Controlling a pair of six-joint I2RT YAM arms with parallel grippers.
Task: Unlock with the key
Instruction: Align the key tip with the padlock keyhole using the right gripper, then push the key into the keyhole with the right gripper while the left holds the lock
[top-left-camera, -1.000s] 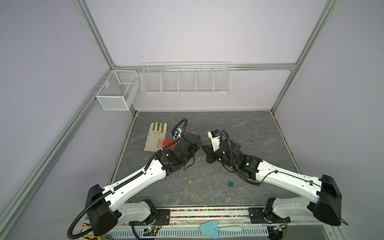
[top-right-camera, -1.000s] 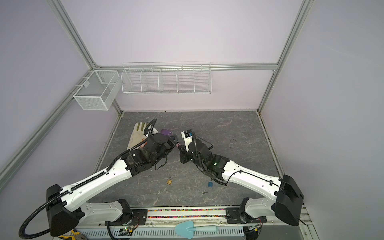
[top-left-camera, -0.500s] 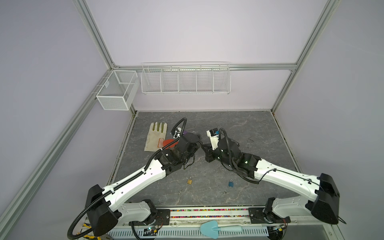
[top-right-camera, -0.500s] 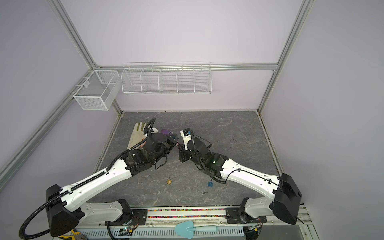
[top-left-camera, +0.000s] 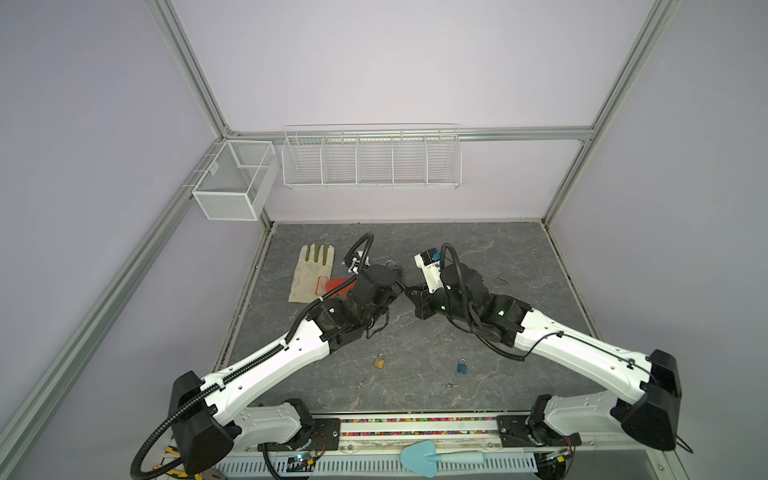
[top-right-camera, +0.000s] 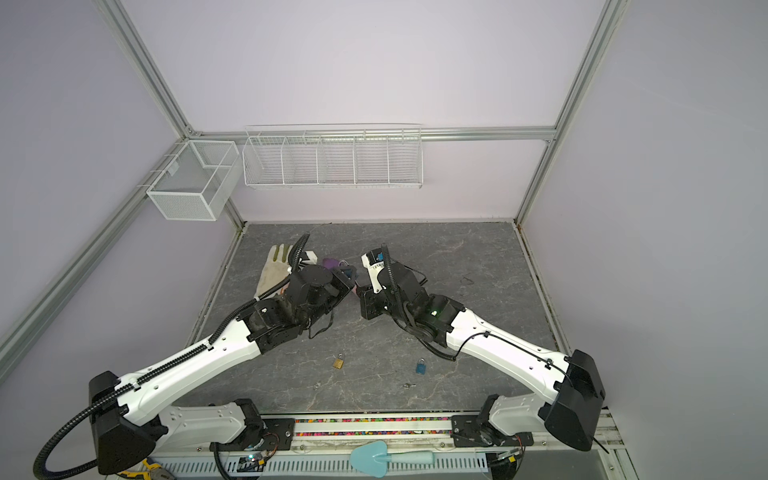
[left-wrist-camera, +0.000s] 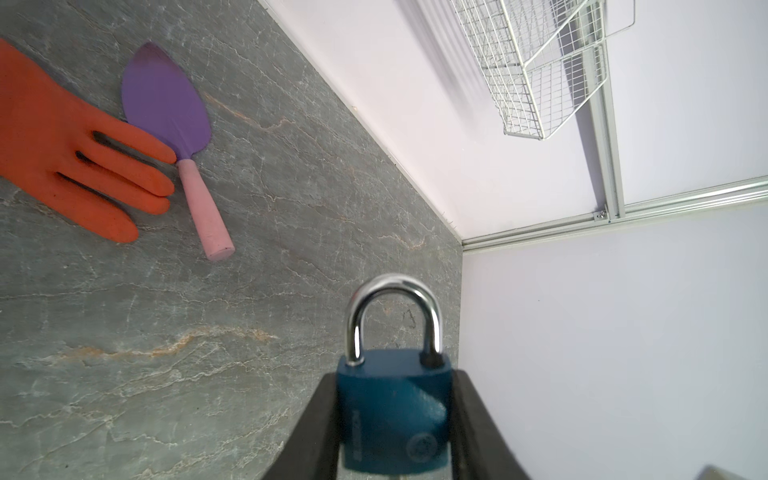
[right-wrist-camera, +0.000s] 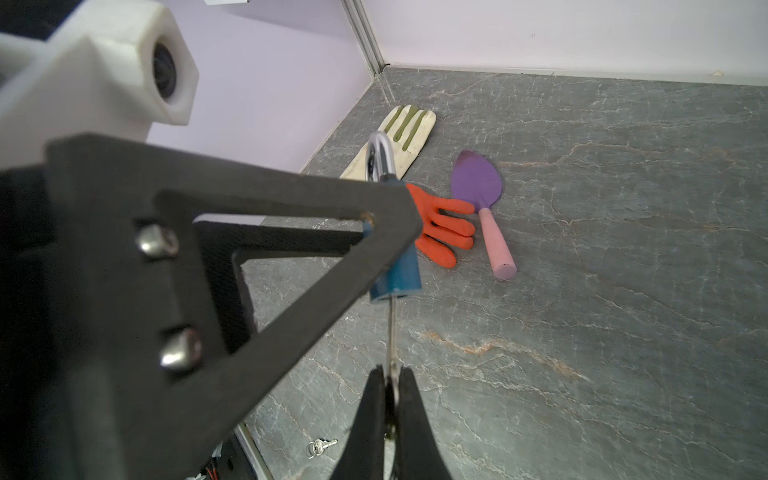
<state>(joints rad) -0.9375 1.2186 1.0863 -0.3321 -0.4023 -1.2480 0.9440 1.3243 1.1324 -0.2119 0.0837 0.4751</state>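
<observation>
My left gripper (left-wrist-camera: 394, 378) is shut on the body of a blue padlock (left-wrist-camera: 395, 407), held above the grey floor. Its silver shackle (left-wrist-camera: 392, 291) sits with both legs in the body. My right gripper (right-wrist-camera: 390, 372) is shut on a thin silver key (right-wrist-camera: 391, 332). The key's blade runs straight up into the underside of the padlock (right-wrist-camera: 399, 274). In both top views the two grippers meet tip to tip at the middle, left gripper (top-left-camera: 399, 286) against right gripper (top-left-camera: 410, 291); the key itself is too small to make out there.
An orange glove (left-wrist-camera: 62, 145), a purple trowel with a pink handle (left-wrist-camera: 166, 104) and a white glove (top-left-camera: 311, 272) lie behind the left arm. A brass padlock (top-left-camera: 379, 362), a small blue padlock (top-left-camera: 461, 366) and a loose key (right-wrist-camera: 320, 446) lie nearer the front. Wire baskets (top-left-camera: 370, 162) hang on the back wall.
The right gripper has risen slightly. Both grips are unchanged.
</observation>
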